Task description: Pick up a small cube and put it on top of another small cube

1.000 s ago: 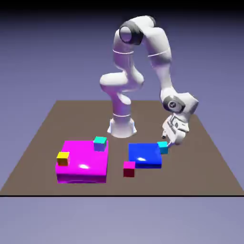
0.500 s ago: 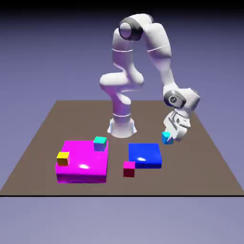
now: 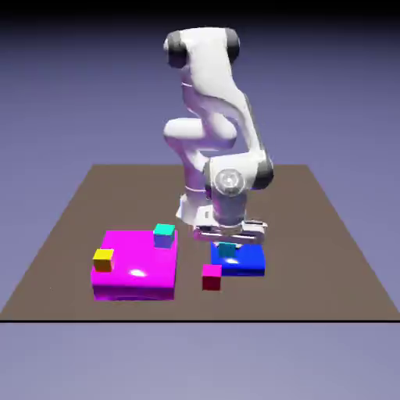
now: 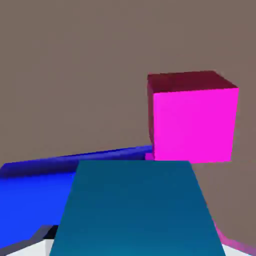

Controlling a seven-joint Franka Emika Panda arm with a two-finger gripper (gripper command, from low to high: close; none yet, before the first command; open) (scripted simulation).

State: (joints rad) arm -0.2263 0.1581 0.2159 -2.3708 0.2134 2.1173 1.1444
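Currently, small cyan cube gripped in the claw, near the magenta-topped cube.

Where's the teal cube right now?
In the exterior view, the teal cube is right of center, held in the claw over the blue slab, with the magenta cube nearby.

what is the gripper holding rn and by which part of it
The small teal cube, gripped by two opposite side faces between the finger tips.

small cube: teal | slabs: blue, magenta | corner cube: yellow
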